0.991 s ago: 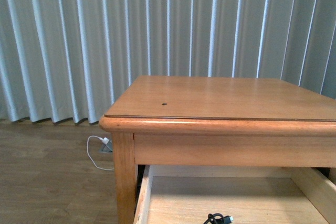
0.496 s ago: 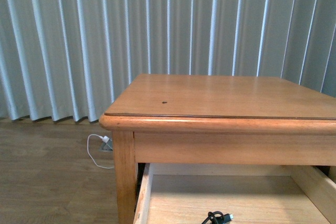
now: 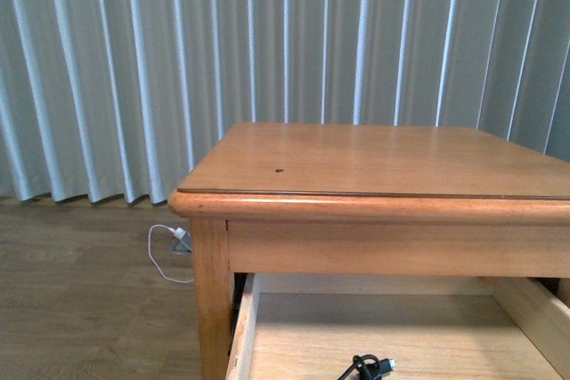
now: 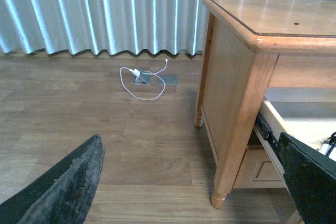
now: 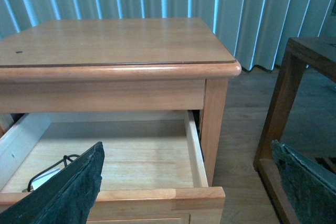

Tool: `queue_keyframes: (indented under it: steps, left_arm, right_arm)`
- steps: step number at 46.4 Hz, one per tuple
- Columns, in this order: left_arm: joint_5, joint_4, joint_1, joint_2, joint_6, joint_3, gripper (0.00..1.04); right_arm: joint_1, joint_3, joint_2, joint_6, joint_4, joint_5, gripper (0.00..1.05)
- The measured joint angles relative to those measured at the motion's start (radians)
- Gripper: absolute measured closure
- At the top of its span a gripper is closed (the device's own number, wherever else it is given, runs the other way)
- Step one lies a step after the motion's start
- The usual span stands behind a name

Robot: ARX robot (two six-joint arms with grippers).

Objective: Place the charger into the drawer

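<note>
The drawer (image 3: pixel 242 327) stands pulled open under the honey-coloured table top (image 3: pixel 374 162). The charger lies inside it: its coiled black cable (image 3: pixel 363 367) shows at the bottom edge of the front view. In the right wrist view the cable and the white block (image 5: pixel 46 176) lie on the pale drawer floor, partly behind a finger. My right gripper (image 5: pixel 190 184) is open and empty, in front of the drawer's front rim (image 5: pixel 157 195). My left gripper (image 4: pixel 194 184) is open and empty, beside the table's leg (image 4: pixel 239 124), above the floor.
A thin white cord with a plug (image 4: pixel 137 80) lies on the wooden floor by the curtain; it also shows in the front view (image 3: pixel 165 255). A dark wooden frame (image 5: pixel 283 93) stands close beside the table. Pleated grey curtains (image 3: pixel 178 60) hang behind.
The front view has shifted slightly; the table top sits a little higher in frame and a bit more of the black cable shows. Nothing else has moved.
</note>
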Motion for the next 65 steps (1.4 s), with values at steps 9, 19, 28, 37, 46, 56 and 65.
queue_keyframes:
  steps: [9, 19, 28, 37, 46, 56, 65]
  left_arm:
    - [0.0, 0.0, 0.0, 0.0, 0.0, 0.0, 0.06]
    - [0.0, 0.0, 0.0, 0.0, 0.0, 0.0, 0.06]
    - [0.0, 0.0, 0.0, 0.0, 0.0, 0.0, 0.06]
    - [0.0, 0.0, 0.0, 0.0, 0.0, 0.0, 0.06]
    - [0.0, 0.0, 0.0, 0.0, 0.0, 0.0, 0.06]
    - [0.0, 0.0, 0.0, 0.0, 0.0, 0.0, 0.06]
    - [0.0, 0.0, 0.0, 0.0, 0.0, 0.0, 0.06]
  right_arm:
    - [0.0, 0.0, 0.0, 0.0, 0.0, 0.0, 0.09]
    - [-0.017, 0.042, 0.07, 0.114, -0.188, -0.153, 0.09]
    - [0.06, 0.109, 0.251, 0.154, -0.378, -0.116, 0.09]
    - [0.175, 0.157, 0.538, 0.244, -0.364, -0.102, 0.09]
    - [0.253, 0.202, 0.789, 0.324, -0.247, -0.033, 0.09]
    - [0.306, 0.293, 1.066, 0.423, -0.135, 0.049, 0.09]
    - [0.328, 0.362, 1.228, 0.486, -0.063, 0.134, 0.09]
